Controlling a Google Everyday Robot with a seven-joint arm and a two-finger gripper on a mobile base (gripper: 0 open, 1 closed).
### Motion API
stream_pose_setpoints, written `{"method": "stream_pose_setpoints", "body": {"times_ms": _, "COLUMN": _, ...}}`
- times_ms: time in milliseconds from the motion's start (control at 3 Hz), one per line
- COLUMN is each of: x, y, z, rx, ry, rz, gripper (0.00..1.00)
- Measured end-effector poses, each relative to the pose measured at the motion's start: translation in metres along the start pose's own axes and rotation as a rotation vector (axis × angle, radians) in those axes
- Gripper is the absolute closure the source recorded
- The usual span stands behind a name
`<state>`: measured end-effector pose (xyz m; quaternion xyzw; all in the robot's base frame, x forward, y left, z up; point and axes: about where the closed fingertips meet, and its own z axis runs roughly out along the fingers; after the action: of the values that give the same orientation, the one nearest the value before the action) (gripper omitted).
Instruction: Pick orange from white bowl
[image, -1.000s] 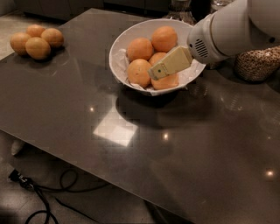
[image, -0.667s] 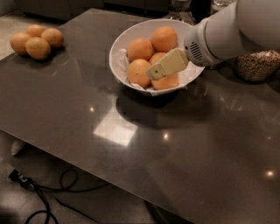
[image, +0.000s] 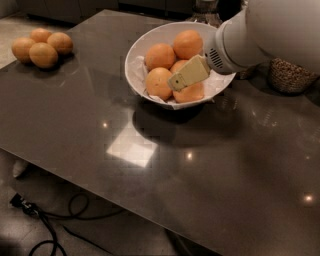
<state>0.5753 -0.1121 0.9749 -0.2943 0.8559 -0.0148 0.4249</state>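
Observation:
The white bowl (image: 142, 47) stands on the dark table at the back middle, lined with crumpled white paper. Several oranges lie in it: one at the back left (image: 160, 55), one at the back right (image: 188, 43), one at the front left (image: 158, 83), one at the front right (image: 192, 93). No stem dot shows on any of them. My gripper (image: 186, 75), pale yellow, reaches in from the right and lies over the oranges between the front left and front right ones. The white arm (image: 270, 30) covers the bowl's right rim.
Four loose oranges (image: 42, 47) lie at the table's far left corner. A glass jar of grain (image: 290, 75) stands right of the bowl, another jar (image: 205, 9) behind it. The table's front edge runs diagonally; cables (image: 50, 220) lie on the floor below.
The gripper has shifted slightly left over the oranges in the bowl. The oranges and the bowl have not moved.

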Motion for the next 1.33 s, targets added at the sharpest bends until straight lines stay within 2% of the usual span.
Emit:
{"method": "stream_pose_setpoints", "body": {"times_ms": 667, "x": 0.001, "y": -0.001, "z": 0.010, "rx": 0.013, "ry": 0.020, "rz": -0.025, "gripper": 0.07}}
{"method": "stream_pose_setpoints", "body": {"times_ms": 1000, "x": 0.003, "y": 0.000, "z": 0.026, "rx": -0.001, "ry": 0.038, "rz": -0.057, "gripper": 0.13}}
{"method": "stream_pose_setpoints", "body": {"times_ms": 1333, "x": 0.008, "y": 0.002, "z": 0.043, "rx": -0.033, "ry": 0.058, "rz": -0.109, "gripper": 0.38}}
